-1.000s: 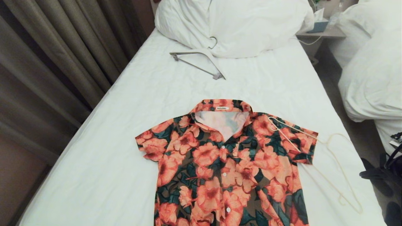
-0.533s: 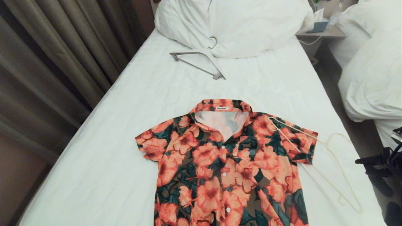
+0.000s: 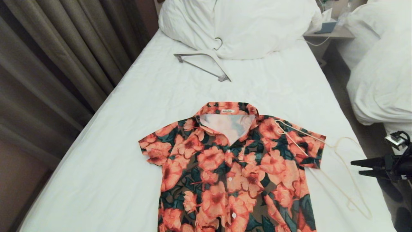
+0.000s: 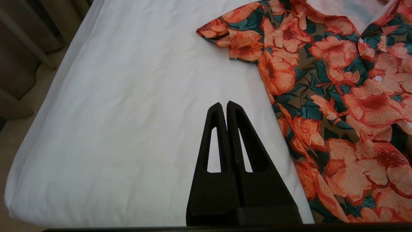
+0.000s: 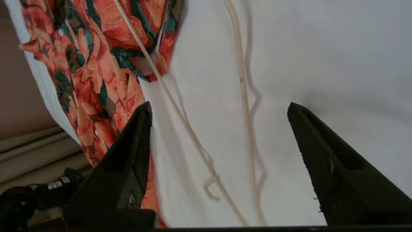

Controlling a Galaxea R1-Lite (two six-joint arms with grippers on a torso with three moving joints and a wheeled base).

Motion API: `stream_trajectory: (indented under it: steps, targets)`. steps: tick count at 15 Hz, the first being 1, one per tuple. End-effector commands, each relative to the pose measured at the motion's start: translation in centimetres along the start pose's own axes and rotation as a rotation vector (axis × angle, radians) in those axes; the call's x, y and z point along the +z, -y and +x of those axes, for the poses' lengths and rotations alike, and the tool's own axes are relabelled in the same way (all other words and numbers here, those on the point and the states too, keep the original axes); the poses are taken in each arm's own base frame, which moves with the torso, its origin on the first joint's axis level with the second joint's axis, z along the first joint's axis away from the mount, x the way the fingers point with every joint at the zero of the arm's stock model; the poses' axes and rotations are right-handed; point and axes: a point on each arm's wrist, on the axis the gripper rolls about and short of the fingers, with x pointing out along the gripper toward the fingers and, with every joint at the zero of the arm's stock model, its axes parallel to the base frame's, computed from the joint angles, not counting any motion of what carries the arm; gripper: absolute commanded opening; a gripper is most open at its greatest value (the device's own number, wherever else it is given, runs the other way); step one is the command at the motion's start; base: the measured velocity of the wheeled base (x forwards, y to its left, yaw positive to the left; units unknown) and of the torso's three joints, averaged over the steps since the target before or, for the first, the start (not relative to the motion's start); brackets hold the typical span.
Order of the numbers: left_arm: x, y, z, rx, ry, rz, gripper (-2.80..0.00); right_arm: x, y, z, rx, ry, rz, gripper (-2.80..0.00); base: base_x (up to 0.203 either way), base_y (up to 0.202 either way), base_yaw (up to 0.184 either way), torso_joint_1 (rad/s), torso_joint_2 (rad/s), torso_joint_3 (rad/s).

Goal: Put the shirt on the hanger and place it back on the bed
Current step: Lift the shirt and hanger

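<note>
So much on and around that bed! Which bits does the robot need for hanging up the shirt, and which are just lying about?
For the job:
- floral shirt
- thin cream hanger
- bed
- right pincer, open beside the hanger

Just lying about:
- thicker white hanger
- pillows
- curtains
- neighbouring bed

Left gripper (image 4: 224, 106) just hovers over the bed (image 4: 128, 96) with its fingers pressed together (nothing between them), and the shirt (image 4: 338, 90) lies flat just beside it, one sleeve spread out.
</note>
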Motion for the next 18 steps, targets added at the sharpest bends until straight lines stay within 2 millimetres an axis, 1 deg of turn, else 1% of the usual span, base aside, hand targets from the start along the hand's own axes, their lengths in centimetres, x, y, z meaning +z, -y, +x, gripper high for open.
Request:
stream_trajectory:
  steps: [1, 4, 8, 10, 16, 18]
  targets:
    - [0.0, 0.0, 0.0, 0.001, -0.001, -0.001, -2.8, -0.3, 1.3, 1.1, 0.062, -0.005, 0.016, 0.0, 0.0, 0.0, 0.0, 0.0, 0.0, 0.0]
    - [0.0, 0.0, 0.0, 0.001, -0.002, -0.001, -2.8, -0.7, 3.0, 2.5, 0.259, 0.04, 0.002, 0.0, 0.0, 0.0, 0.0, 0.0, 0.0, 0.0]
    - [0.0, 0.0, 0.0, 0.001, -0.002, -0.001, -2.8, -0.4, 4.0, 4.2, 0.352, 0.064, -0.075, 0.0, 0.0, 0.0, 0.0, 0.0, 0.0, 0.0]
    - [0.0, 0.0, 0.0, 0.001, -0.002, -0.001, -2.8, -0.3, 2.8, 3.9, 0.384, 0.076, -0.111, 0.0, 0.0, 0.0, 0.0, 0.0, 0.0, 0.0]
    - [0.0, 0.0, 0.0, 0.001, -0.002, -0.001, -2.8, -0.3, 1.3, 6.5, 0.449, 0.027, -0.136, 0.0, 0.0, 0.0, 0.0, 0.0, 0.0, 0.0]
    - [0.0, 0.0, 0.0, 0.001, -0.002, -0.001, -2.8, -0.3, 1.2, 6.9, 0.453, 0.019, -0.144, 0.0, 0.0, 0.0, 0.0, 0.0, 0.0, 0.0]
